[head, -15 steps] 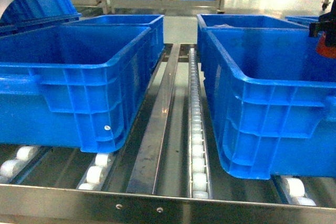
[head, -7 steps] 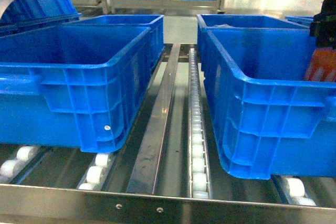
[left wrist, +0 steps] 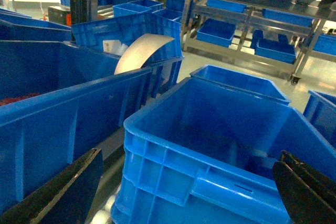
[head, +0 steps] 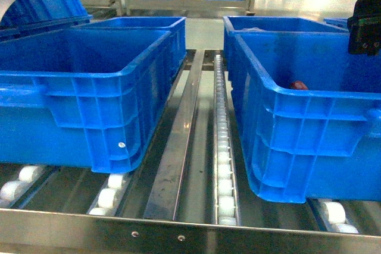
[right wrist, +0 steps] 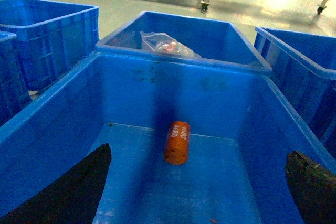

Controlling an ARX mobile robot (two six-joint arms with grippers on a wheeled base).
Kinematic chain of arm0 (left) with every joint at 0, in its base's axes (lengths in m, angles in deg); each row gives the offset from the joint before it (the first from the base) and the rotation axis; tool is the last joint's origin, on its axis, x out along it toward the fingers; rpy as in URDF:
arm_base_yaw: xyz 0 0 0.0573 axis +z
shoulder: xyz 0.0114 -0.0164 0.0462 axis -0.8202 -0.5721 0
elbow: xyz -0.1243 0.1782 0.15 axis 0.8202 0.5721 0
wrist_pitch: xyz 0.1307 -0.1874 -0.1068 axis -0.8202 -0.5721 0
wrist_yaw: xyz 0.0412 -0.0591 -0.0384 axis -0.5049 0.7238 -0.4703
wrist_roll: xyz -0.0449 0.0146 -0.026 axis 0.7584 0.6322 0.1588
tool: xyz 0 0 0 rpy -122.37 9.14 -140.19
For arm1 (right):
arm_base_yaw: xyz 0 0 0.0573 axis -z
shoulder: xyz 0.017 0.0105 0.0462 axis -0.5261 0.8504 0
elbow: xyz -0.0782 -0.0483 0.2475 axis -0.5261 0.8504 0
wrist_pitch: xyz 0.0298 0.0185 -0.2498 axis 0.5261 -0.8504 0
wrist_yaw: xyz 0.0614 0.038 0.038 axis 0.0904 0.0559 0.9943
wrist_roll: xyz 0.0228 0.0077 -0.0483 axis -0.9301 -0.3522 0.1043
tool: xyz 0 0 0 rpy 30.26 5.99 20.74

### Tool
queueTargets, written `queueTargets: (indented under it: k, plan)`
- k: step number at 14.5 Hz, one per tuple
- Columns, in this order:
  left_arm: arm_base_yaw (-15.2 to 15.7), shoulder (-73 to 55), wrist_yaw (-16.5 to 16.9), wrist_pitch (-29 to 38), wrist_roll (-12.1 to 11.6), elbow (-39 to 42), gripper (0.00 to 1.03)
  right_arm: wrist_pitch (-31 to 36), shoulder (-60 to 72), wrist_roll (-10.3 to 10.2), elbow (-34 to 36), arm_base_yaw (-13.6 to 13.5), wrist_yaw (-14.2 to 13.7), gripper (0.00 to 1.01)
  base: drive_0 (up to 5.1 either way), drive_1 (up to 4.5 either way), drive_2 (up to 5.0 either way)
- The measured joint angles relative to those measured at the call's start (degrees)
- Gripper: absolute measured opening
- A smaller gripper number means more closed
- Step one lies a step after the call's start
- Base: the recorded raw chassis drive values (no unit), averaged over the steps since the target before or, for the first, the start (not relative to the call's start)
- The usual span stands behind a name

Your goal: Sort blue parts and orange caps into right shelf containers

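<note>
Crates (head: 297,129) are glossy blue molded plastic with ribbed walls. The orange cap (right wrist: 177,141) looks smooth with a slight sheen. Shelf rails (head: 178,147) are brushed shiny metal, rollers (head: 223,165) white plastic. The bag (right wrist: 165,44) behind is crinkly clear plastic.

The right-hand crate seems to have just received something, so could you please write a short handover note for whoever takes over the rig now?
Right tool: open, empty, above the front right crate.
Left tool: open, empty, in front of the front left crate.
Orange cap: lying on its side on the floor of the front right crate, free of the tool; it was at the right tool a second ago.
Rear right crate: holds a clear plastic bag with something reddish inside.
Done: this cap is dropped in.
Left: no blue parts or further caps visible; fetch the rest.
</note>
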Motion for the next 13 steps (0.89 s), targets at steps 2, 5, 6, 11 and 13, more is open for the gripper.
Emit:
queueTargets:
  k: [2, 5, 6, 11, 13]
  plan:
    - [0.00, 0.00, 0.00, 0.00, 0.00, 0.00, 0.98, 0.00, 0.00, -0.02, -0.02, 0.00, 0.00, 0.98, 0.0, 0.00, 0.0]
    - [0.00, 0.00, 0.00, 0.00, 0.00, 0.00, 0.98, -1.31, -0.07, -0.39, -0.20, 0.00, -0.15, 0.98, 0.0, 0.00, 0.0]
    - [0.00, 0.00, 0.00, 0.00, 0.02, 0.00, 0.98, -2.71, -0.13, -1.86, -0.28, -0.02, -0.28, 0.98, 0.0, 0.00, 0.0]
    - [0.00, 0.00, 0.00, 0.00, 0.02, 0.00, 0.98, -2.01, -6.45, -4.35, 3.85, -0.42, 0.39, 0.98, 0.0, 0.00, 0.0]
    - [0.00, 0.00, 0.00, 0.00, 0.00, 0.00, 0.98, -1.07, -12.26, -4.50, 8.50, -0.35, 1.73, 0.98, 0.0, 0.00, 0.0]
